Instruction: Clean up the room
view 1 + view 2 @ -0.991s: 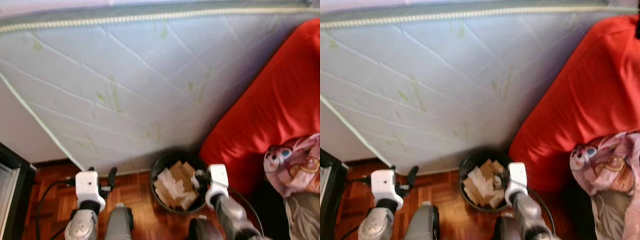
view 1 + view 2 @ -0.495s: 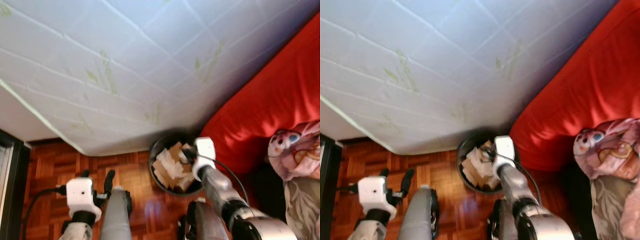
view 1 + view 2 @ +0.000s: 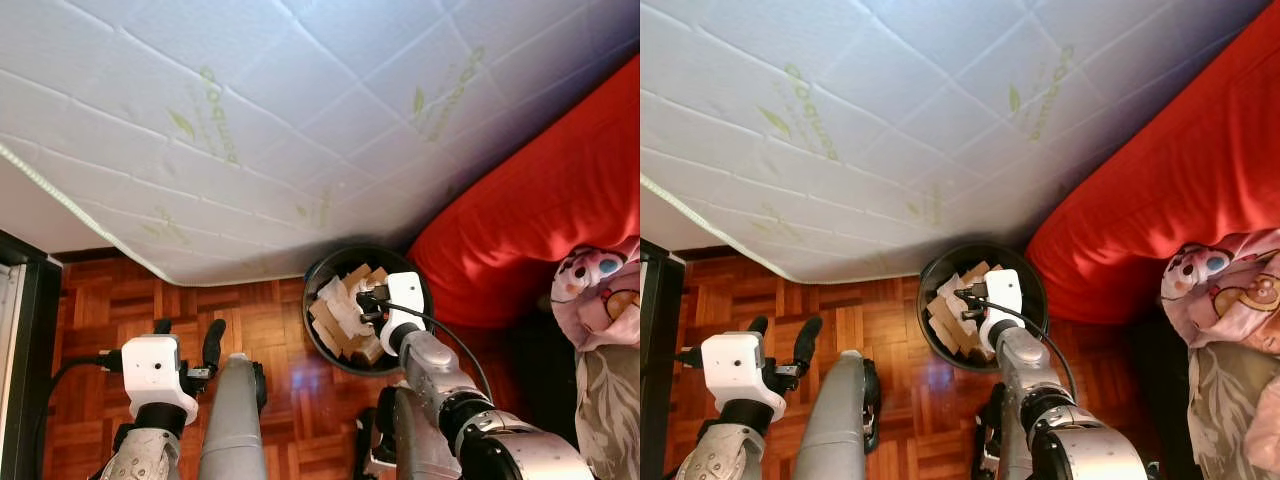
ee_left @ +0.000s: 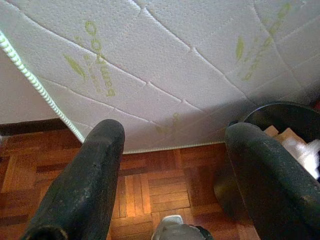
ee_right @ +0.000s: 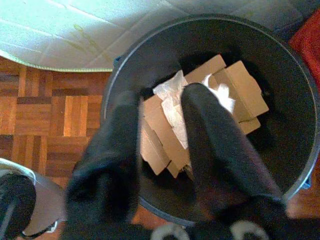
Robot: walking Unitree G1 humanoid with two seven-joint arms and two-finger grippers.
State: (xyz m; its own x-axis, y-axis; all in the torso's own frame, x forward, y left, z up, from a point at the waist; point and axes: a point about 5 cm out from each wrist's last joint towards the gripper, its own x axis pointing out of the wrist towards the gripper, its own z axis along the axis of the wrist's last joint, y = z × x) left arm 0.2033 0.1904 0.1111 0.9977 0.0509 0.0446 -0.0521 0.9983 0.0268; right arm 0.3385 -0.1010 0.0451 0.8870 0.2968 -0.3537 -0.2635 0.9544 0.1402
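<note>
Now, bin: one black round bin (image 3: 322, 268) stands on the parquet floor (image 3: 120, 310), at about 6 o'clock in the head views, tucked against the foot of the leaning mattress (image 3: 300, 120) and just beside the red sofa (image 3: 540, 220); likely parked in that corner to stay out of the way.
Rubbish: the bin holds several brown cardboard pieces (image 5: 240, 87), at least four, and one or two crumpled white papers (image 5: 172, 97); the pile lies well below the rim.
Right gripper: one right gripper (image 5: 160, 130) hangs right over the bin's mouth, jaws apart with nothing between them; I judge it is placed there for a drop into the bin.
Left gripper: one left gripper (image 4: 175, 165) is held low at 7 o'clock, over bare floor well apart from the bin, jaws wide apart and empty; it looks idle.
Mattress: one white quilted mattress with green print leans from 9 to 1 o'clock, probably stood on edge for room.
Sofa: one, at 3 o'clock, with one pink patterned cloth (image 3: 600, 300) lying at its near end.
Progress: rubbish sits in the bin; the cloth may be left to tidy.
</note>
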